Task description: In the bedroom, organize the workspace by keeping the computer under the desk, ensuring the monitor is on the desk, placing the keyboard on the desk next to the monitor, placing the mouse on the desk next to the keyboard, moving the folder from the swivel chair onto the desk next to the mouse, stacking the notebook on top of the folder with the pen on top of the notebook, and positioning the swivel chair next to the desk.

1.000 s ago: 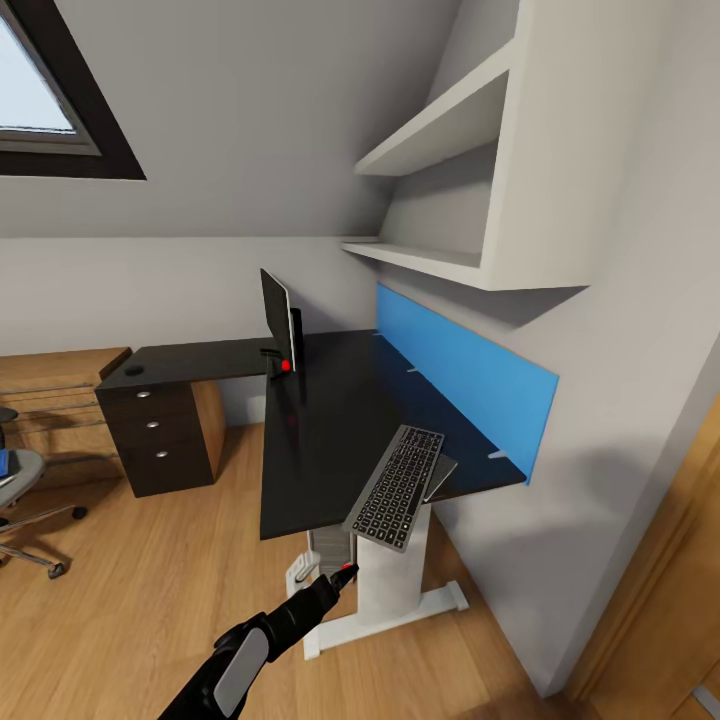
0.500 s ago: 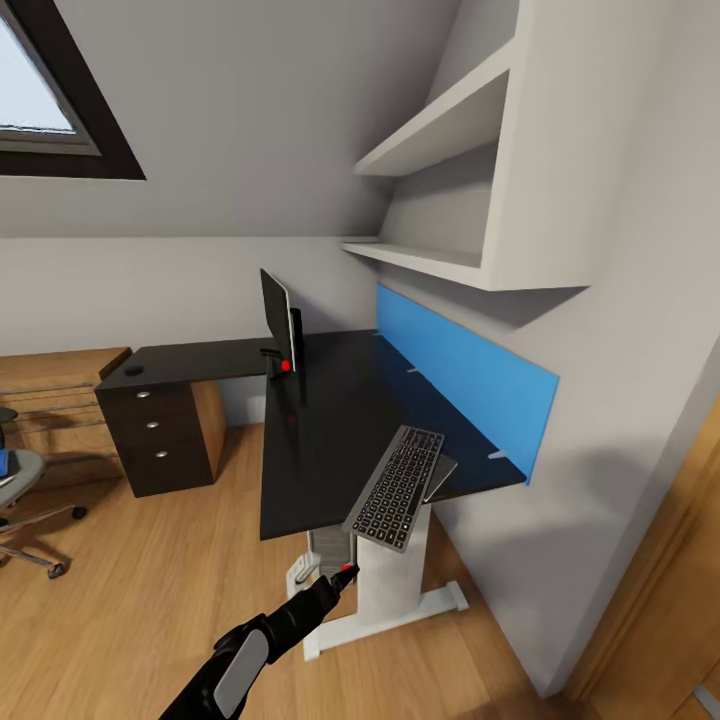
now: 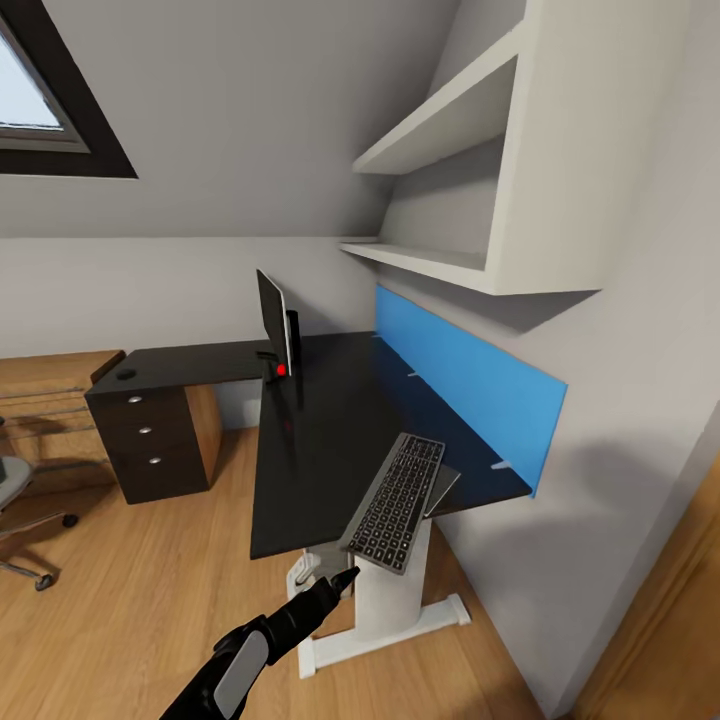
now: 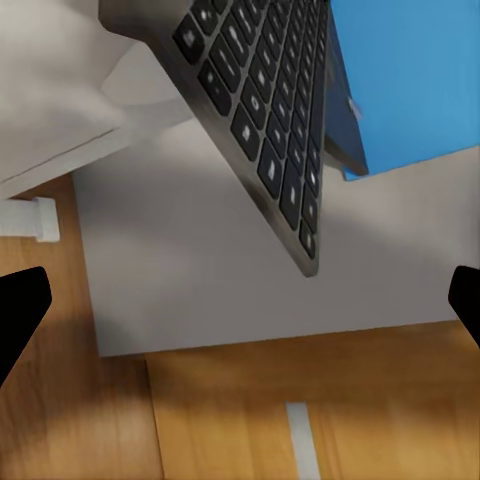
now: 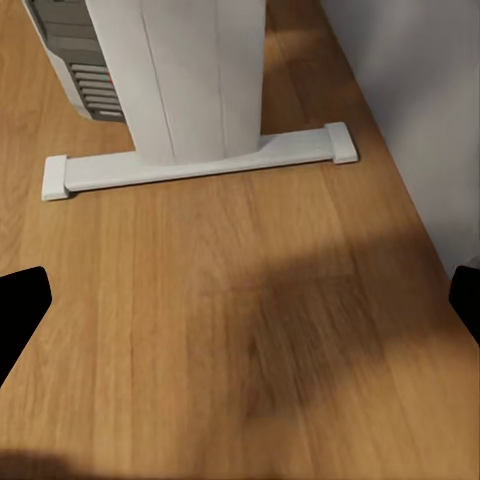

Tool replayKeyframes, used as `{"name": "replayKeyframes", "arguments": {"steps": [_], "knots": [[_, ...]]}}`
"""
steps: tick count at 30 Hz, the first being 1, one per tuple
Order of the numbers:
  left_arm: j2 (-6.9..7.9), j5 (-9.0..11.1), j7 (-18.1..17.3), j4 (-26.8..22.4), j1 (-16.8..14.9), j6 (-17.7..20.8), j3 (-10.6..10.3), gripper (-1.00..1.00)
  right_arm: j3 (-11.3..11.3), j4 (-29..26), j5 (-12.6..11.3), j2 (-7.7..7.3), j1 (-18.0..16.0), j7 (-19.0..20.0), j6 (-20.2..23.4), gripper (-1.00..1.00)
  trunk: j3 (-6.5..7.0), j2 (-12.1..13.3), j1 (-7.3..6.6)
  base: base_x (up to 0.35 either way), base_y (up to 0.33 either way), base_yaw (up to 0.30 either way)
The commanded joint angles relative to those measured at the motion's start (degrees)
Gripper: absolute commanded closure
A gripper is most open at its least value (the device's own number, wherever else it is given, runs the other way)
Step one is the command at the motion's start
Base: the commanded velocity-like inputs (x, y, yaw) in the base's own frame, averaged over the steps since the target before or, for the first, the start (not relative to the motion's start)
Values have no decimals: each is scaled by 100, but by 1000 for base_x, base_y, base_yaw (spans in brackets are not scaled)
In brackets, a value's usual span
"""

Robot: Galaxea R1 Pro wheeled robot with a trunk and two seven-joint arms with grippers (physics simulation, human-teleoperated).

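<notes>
The black L-shaped desk [image 3: 320, 430] stands against the wall. The monitor [image 3: 272, 322] stands edge-on at its inner corner, with a red light low down. The dark grey keyboard [image 3: 397, 500] lies tilted across the desk's near end and overhangs the edge; seen from below, the keyboard [image 4: 260, 110] slants over the white desk leg. My left gripper [image 3: 345, 577] is just below that overhanging end, open [image 4: 240, 310] and apart from it. My right gripper [image 5: 240, 310] is open over bare wooden floor. The grey computer [image 5: 75, 60] stands under the desk. Part of the swivel chair [image 3: 15, 490] shows at the far left.
A long blue wall panel [image 3: 470, 390] runs behind the desk, with white shelves [image 3: 450, 130] above. The drawer unit [image 3: 150, 445] and a wooden dresser [image 3: 50, 400] stand at the left. The white desk leg [image 5: 190, 80] and its foot [image 5: 200, 165] rest on the wooden floor. A flat dark slab [image 3: 445, 482] lies under the keyboard.
The whole view has shifted a little, so the camera moved: desk and keyboard look slightly nearer, and the chair has slid toward the left edge. My left arm keeps its pose.
</notes>
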Motion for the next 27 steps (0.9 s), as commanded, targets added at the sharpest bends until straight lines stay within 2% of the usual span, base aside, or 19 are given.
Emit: {"name": "replayKeyframes", "arguments": {"steps": [1, 9, 15, 27], "knots": [[1, 60, -1, -2, -3, 52, 0, -100, -46, 12, 54, -2, -7, 8, -22, -100, -6, -4, 0, 22, -4, 0], [2, 63, -25, -2, -1, 52, 6, -100, -46, 12, 54, 0, -7, 15, -22, -100, -6, -4, 0, 102, -1, 0], [3, 69, -262, 49, -3, 55, 7, -100, -46, 12, 54, 0, -7, 17, -22, -100, -6, -4, 0, 222, 0, 0], [0, 67, -355, 138, -2, 59, 7, -100, -46, 12, 54, 0, -7, 17, -22, -100, -6, -4, 0, 31, -24, 0]]}}
